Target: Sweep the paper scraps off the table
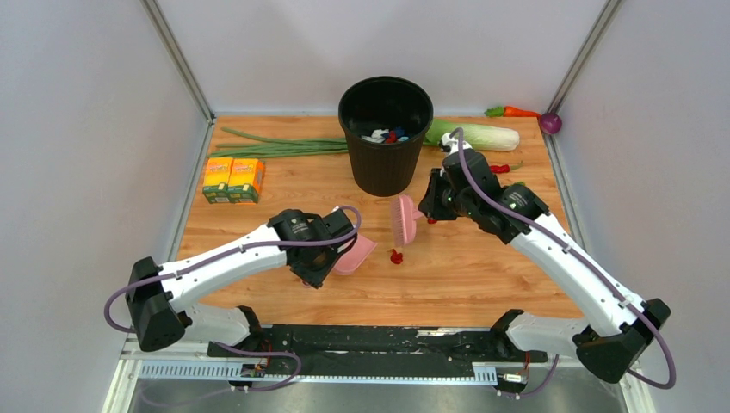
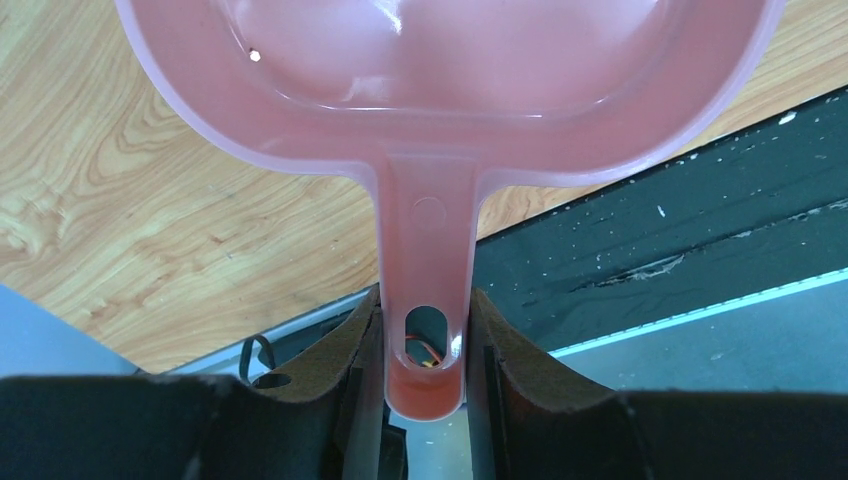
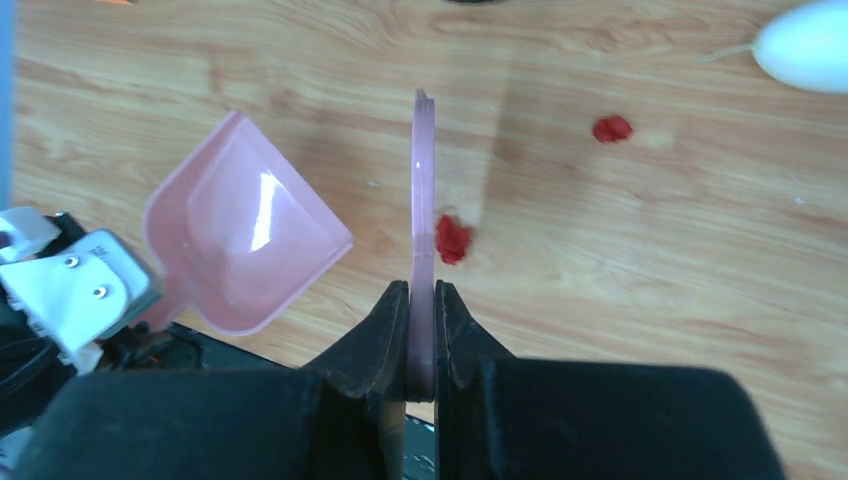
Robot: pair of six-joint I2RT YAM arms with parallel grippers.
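Observation:
The table point(image 1: 482, 275) is a light-brown wood board. One red paper scrap point(image 1: 396, 255) lies between the dustpan and the brush. It also shows in the right wrist view point(image 3: 452, 239), just right of the brush. A second scrap point(image 3: 612, 128) lies farther right. My left gripper point(image 1: 331, 249) is shut on the handle of the pink dustpan point(image 1: 355, 254), as the left wrist view shows point(image 2: 425, 350). The pan point(image 2: 440, 70) looks empty. My right gripper point(image 1: 428, 202) is shut on the handle of the pink brush point(image 1: 402, 220), seen edge-on point(image 3: 424, 200), with the jaws clamping it point(image 3: 422, 340).
A black bin point(image 1: 385, 133) with red, white and blue scraps inside stands at the back centre. Green onions point(image 1: 275, 146) and orange boxes point(image 1: 232, 179) lie at the left. A cabbage point(image 1: 482, 135), carrot point(image 1: 521, 111), purple onion point(image 1: 551, 123) and red chili point(image 1: 504, 168) lie at the right.

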